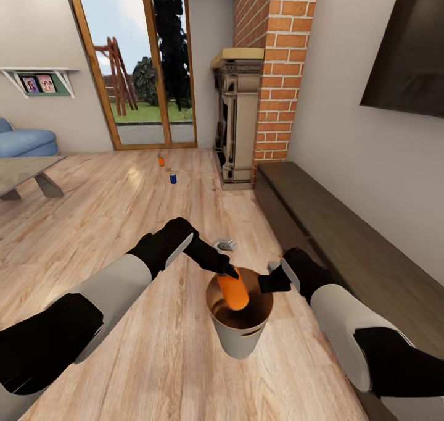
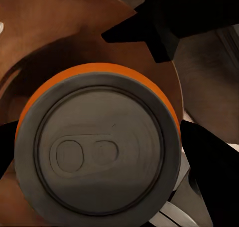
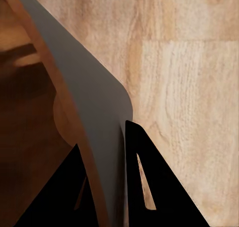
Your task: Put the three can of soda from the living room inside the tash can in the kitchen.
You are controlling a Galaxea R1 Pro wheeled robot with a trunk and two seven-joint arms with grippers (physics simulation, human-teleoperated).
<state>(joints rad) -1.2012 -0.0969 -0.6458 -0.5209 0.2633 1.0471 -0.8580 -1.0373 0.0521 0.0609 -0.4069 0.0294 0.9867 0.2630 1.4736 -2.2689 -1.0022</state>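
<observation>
- Left gripper [image 1: 229,274] fingers pinch the orange can [image 1: 234,291], tilted, lower end inside the trash can [image 1: 242,341].
- Right gripper [image 1: 269,282] fingers clamp its rim.

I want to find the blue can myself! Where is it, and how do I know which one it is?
Look at the tall red brick chimney and the glass patio door beside it. On the wooden floor before that door stand two small cans. The dark blue soda can is the nearer; the one behind, the orange soda can, is bright orange.
</observation>
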